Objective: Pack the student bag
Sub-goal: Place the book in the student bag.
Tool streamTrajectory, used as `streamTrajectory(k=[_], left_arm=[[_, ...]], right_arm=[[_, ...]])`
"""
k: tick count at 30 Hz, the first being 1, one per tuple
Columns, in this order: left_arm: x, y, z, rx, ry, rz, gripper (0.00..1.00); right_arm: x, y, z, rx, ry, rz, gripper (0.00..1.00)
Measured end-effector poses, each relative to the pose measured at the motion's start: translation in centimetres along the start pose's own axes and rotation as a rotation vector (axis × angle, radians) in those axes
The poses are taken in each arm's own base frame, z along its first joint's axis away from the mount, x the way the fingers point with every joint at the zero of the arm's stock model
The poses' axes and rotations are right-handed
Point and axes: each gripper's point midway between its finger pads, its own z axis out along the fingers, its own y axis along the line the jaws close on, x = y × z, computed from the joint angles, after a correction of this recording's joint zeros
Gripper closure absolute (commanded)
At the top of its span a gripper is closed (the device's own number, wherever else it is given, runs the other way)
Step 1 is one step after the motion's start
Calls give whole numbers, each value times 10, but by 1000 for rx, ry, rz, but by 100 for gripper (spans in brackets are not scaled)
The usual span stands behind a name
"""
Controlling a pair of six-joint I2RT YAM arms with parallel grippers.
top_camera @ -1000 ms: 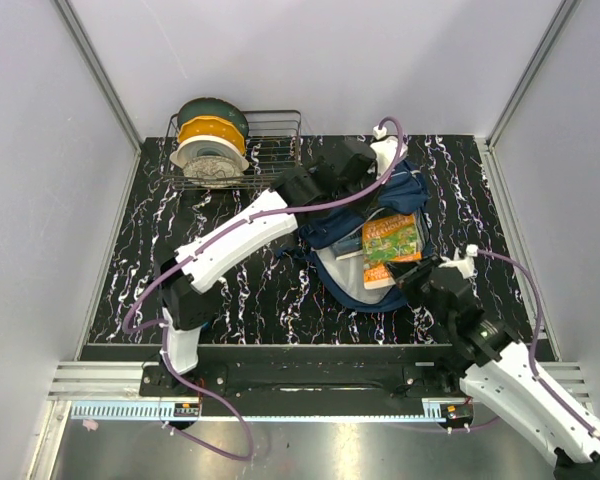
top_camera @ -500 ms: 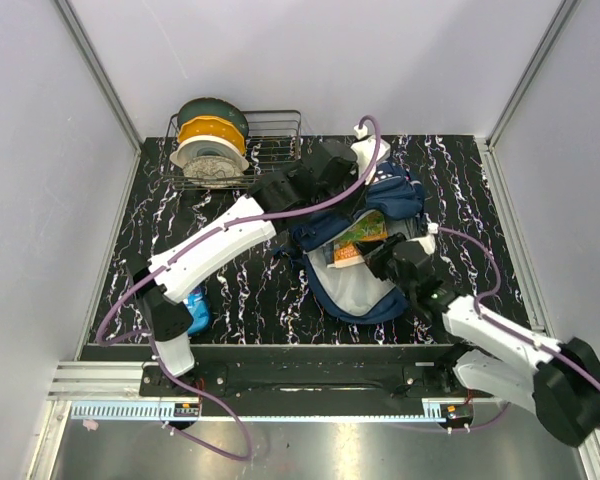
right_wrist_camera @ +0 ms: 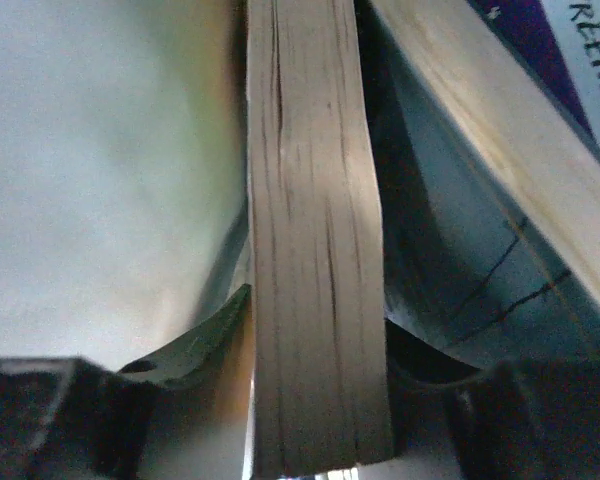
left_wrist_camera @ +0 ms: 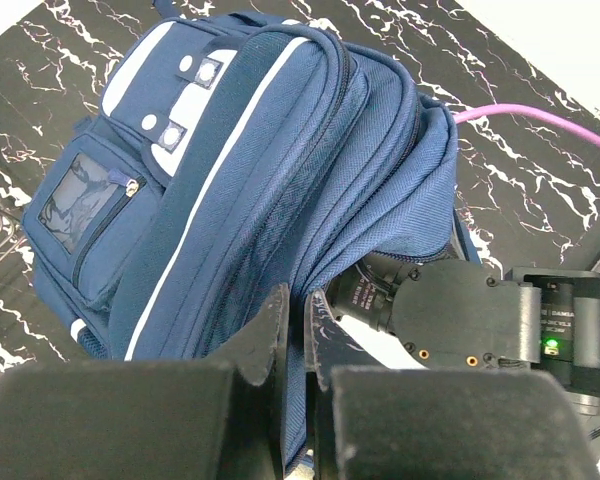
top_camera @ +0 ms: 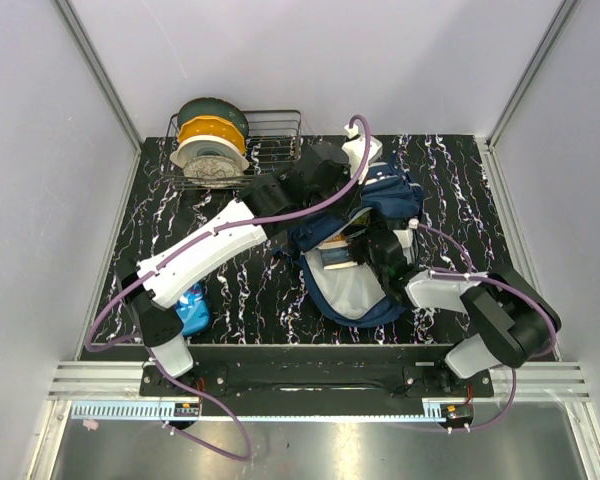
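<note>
Paper page-edges of the book (right_wrist_camera: 315, 200) stand between the jaws of our right gripper (right_wrist_camera: 318, 335), clamped or freed we cannot tell. It has just entered the student bag (left_wrist_camera: 280, 150) ahead, whose rim our left gripper (left_wrist_camera: 298, 335) holds open, so release seems next.

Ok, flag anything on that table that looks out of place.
A small blue object lies alone on the table beside the left arm's base, apart from the student bag; I cannot tell what it is. The bag's edge is pinched up by the left gripper; otherwise nothing stands out.
</note>
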Motion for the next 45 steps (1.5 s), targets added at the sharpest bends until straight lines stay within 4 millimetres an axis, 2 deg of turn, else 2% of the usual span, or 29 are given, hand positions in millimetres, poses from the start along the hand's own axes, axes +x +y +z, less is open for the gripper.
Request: streamTrajectory(k=[6, 7, 9, 14, 18, 23, 26, 29, 32, 35, 38, 41, 43, 45], left_arm=[[2, 4, -1, -14, -4, -5, 100], [3, 4, -1, -14, -4, -6, 100], [2, 5, -1, -15, -8, -9, 100], [-1, 11, 1, -24, -24, -29, 100], [-3, 13, 1, -24, -33, -39, 100], [-3, 14, 2, -24, -33, -46, 100], [-3, 13, 1, -21, -31, -48, 100], [-3, 13, 1, -19, -31, -53, 100], [-3, 13, 2, -18, -32, -56, 100], [-4, 16, 2, -23, -37, -58, 100], [-5, 19, 2, -27, -39, -63, 100], [-1, 18, 4, -19, -38, -71, 100], [-1, 16, 5, -11, -37, -75, 100], [-2, 16, 5, -8, -41, -78, 100]], right_arm=[[-1, -5, 4, 6, -14, 11, 33], [-2, -4, 2, 4, -13, 7, 27], [-5, 0, -5, -4, -12, -6, 23], [-15, 18, -32, -46, -13, -46, 5], [-18, 19, -47, -47, -6, -66, 3], [-12, -14, -54, 26, 33, -84, 5], [-10, -18, -52, 31, 41, -75, 4], [-6, -13, -39, 27, 50, -72, 3], [-1, 8, -17, 20, 78, -86, 2], [3, 25, -14, -9, 104, -96, 2], [1, 13, -29, -9, 116, -98, 0], [-6, -12, -59, 18, 117, -113, 0], [-11, -12, -74, 10, 115, -126, 0], [-16, -1, -86, -27, 104, -129, 0]])
